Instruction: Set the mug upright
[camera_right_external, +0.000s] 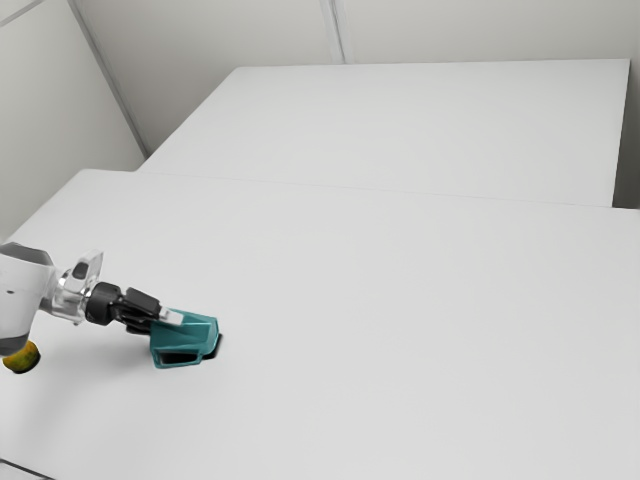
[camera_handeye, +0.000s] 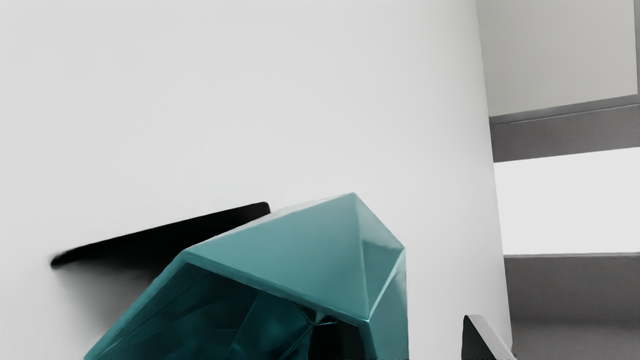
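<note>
Teal faceted mug tipped on side on white tabletop, near part, exterior view's left; mouth faces black two-finger gripper. Fingers apart: one inside mug mouth, other outside, gap between it and mug wall. Yellow-green object at exterior view's far left edge, partly hidden by white arm.

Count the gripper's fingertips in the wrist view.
2: one fingertip inside the opening of the teal mug, the other fingertip outside, clear of its wall.
</note>
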